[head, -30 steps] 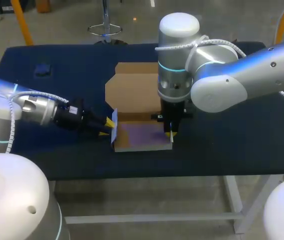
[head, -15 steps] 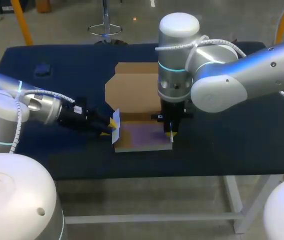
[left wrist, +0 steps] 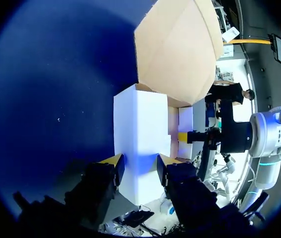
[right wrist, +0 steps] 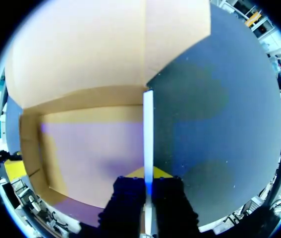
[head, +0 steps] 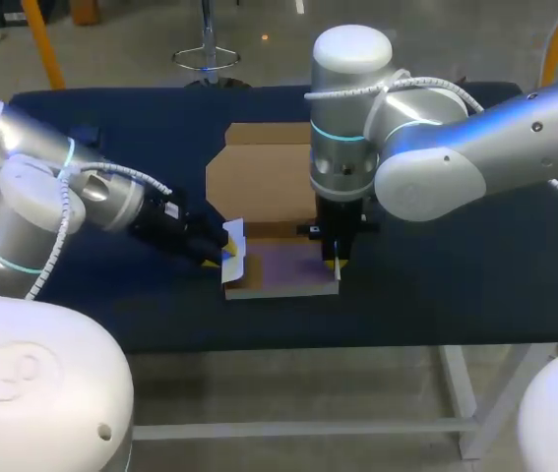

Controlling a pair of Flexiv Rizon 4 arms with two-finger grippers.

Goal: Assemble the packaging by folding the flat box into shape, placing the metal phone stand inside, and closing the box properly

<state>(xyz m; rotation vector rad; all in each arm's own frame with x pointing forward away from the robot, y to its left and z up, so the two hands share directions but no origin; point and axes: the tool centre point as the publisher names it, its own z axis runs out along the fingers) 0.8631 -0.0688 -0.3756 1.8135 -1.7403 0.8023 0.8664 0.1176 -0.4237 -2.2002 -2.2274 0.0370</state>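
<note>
The cardboard box (head: pixel 279 267) lies half folded in mid-table, its brown lid (head: pixel 259 167) flat behind the purple-lit floor (right wrist: pixel 90 153). My left gripper (head: pixel 227 246) is at the box's left side. In the left wrist view that gripper (left wrist: pixel 140 163) is open, with the raised white left wall (left wrist: pixel 140 124) standing between its fingers. My right gripper (head: pixel 336 261) points straight down at the right side. In the right wrist view it (right wrist: pixel 149 181) is shut on the thin upright right wall (right wrist: pixel 148 129). No metal phone stand shows in any view.
The dark blue table (head: pixel 456 275) has free cloth to the right of the box and along its front edge. My left arm's forearm lies low over the left half of the table.
My left arm has swung up and in toward the box, and its gripper has shifted slightly right, tipping the left wall's flap inward. The right arm has kept still.
</note>
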